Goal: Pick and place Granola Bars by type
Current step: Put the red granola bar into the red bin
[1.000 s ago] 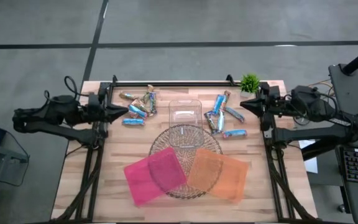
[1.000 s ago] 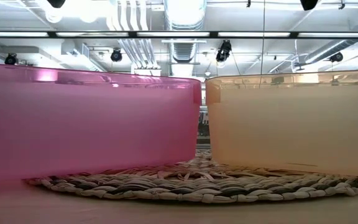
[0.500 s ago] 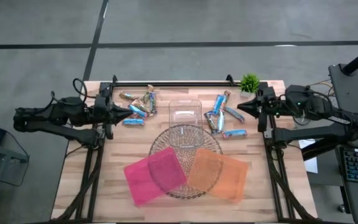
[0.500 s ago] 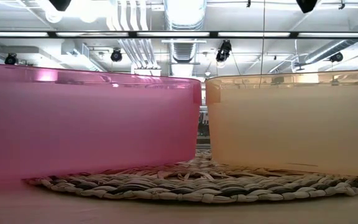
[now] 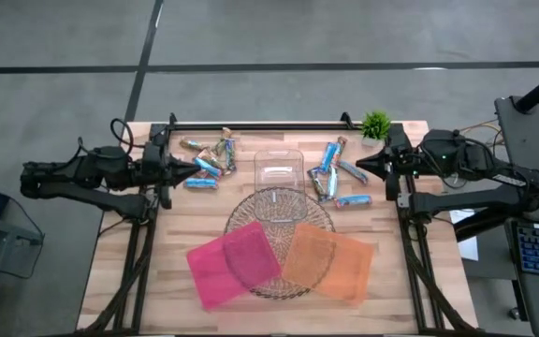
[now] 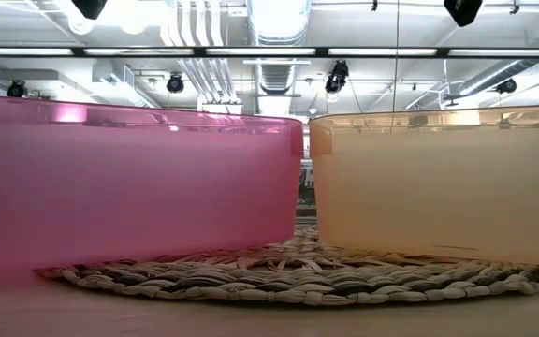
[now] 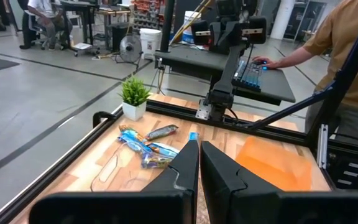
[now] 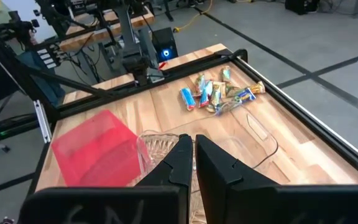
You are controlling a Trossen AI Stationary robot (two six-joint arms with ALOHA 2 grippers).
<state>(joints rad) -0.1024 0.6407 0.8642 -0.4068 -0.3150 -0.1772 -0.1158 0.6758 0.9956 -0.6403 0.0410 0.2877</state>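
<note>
At 9 and 3 o'clock, my left gripper (image 5: pixel 193 168) and right gripper (image 5: pixel 362 166) hung clenched, empty; I judged opening wide above one Granola Bars (image 5: pixel 337 175) wrapper best.

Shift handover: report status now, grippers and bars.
Left gripper shut, empty, by left granola bars. Right gripper shut, empty, by right bars. Clear box between piles.

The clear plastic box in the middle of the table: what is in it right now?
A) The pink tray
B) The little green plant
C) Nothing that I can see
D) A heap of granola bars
C: seen from above, the clear plastic box shows only bare wood and part of the round woven mat through it, while the granola bars lie in two heaps on the table at either side of it.
</note>
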